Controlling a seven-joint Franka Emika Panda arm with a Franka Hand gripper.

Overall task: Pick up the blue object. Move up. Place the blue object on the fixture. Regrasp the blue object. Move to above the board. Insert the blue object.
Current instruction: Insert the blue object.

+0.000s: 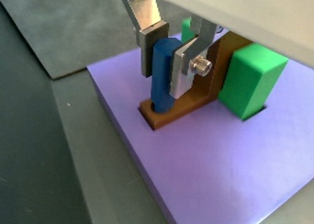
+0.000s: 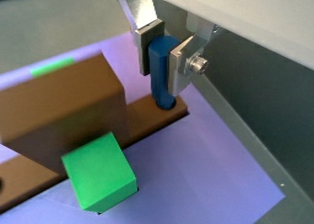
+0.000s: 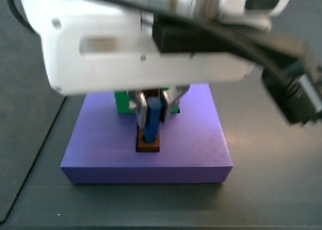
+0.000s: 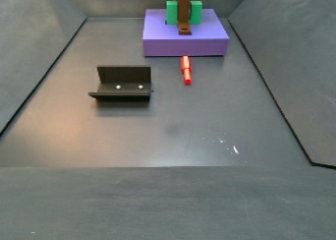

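The blue object [image 1: 160, 81] is a slim bright-blue peg standing upright between my fingers [image 1: 186, 70]. Its lower end sits at the low end of the brown board [image 1: 186, 106], which lies on the lilac slab [image 1: 208, 168]. My gripper [image 1: 168, 73] is shut on the peg's upper half. Both wrist views show this: peg [image 2: 160, 85], board [image 2: 61, 113], gripper [image 2: 162, 73]. In a side view the peg [image 3: 151, 128] stands on the board's end [image 3: 149, 147]. The fixture [image 4: 121, 84] stands apart on the floor, left of centre.
A green block [image 1: 252, 78] stands on the slab next to the board, close to my fingers; it also shows in a wrist view [image 2: 101, 173]. A red stick [image 4: 186, 69] lies on the floor in front of the slab [image 4: 184, 44]. Grey walls surround the floor.
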